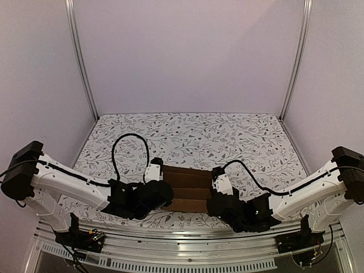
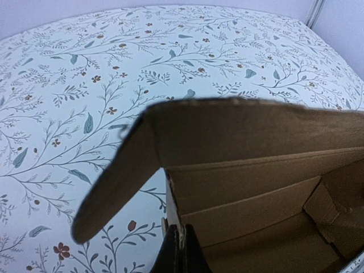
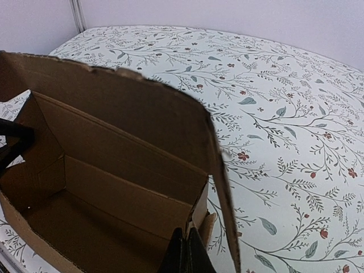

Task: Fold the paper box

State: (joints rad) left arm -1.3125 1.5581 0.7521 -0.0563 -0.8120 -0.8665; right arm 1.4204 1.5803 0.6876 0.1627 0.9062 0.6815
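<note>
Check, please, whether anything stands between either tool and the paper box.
Nothing visible does. The left tool and the right tool are both shut at the end walls of the paper box, each apparently pinching a wall edge, with only the floral tablecloth around it.

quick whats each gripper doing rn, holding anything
left gripper: closed, pinching one end wall of the paper box
right gripper: closed, pinching the opposite end wall of the paper box
</note>
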